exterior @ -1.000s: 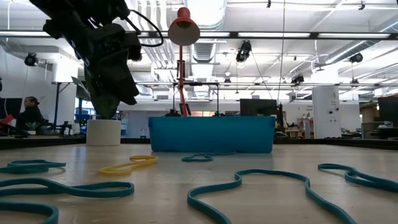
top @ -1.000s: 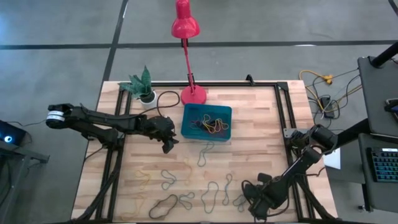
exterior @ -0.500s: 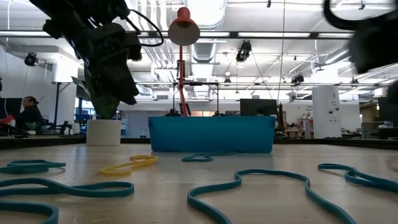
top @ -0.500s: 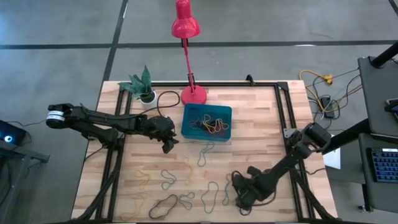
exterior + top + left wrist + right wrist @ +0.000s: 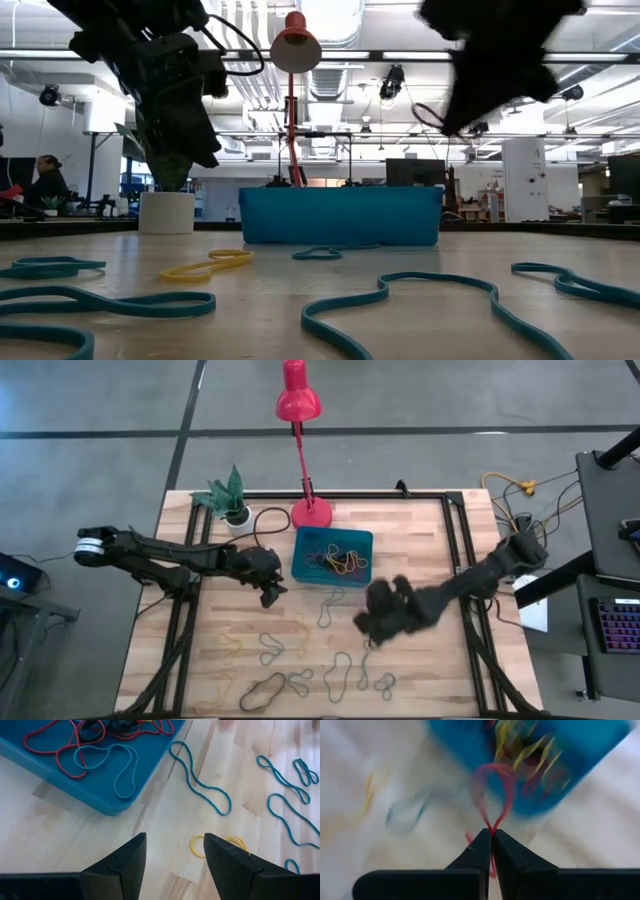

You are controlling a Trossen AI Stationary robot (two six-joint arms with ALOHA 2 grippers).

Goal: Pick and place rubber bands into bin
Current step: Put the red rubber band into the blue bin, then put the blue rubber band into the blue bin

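Note:
The teal-blue bin (image 5: pixel 333 555) sits at the table's far middle and holds several red, yellow, blue and black rubber bands (image 5: pixel 85 750). More teal, yellow and dark bands (image 5: pixel 330 605) lie loose on the wood nearer the front edge. My left gripper (image 5: pixel 270 592) hovers open and empty just left of the bin; its fingers (image 5: pixel 175 840) stand above bare wood beside a yellow band (image 5: pixel 220 845). My right gripper (image 5: pixel 365 622), blurred, is below the bin's near right corner, shut on a red band (image 5: pixel 492 795). The bin shows beyond it (image 5: pixel 530 770). My right gripper pinches the red band between its two fingertips at one spot (image 5: pixel 492 831). A rounded loop of the band (image 5: pixel 506 785) stands out past the fingertips, and a short piece (image 5: pixel 470 839) shows beside the left finger. The band is lifted clear of the table.
A red desk lamp (image 5: pixel 300 420) stands with its base (image 5: pixel 311 512) behind the bin. A small white plant pot (image 5: pixel 236 515) is at the far left, with a black cable (image 5: pixel 268 520) beside it. A black frame rail (image 5: pixel 455 560) runs along the table's sides.
My right gripper has swept from the table's near right corner toward the far edge and left, toward the bin, and has risen; it shows high in the low view now. My left gripper has kept still.

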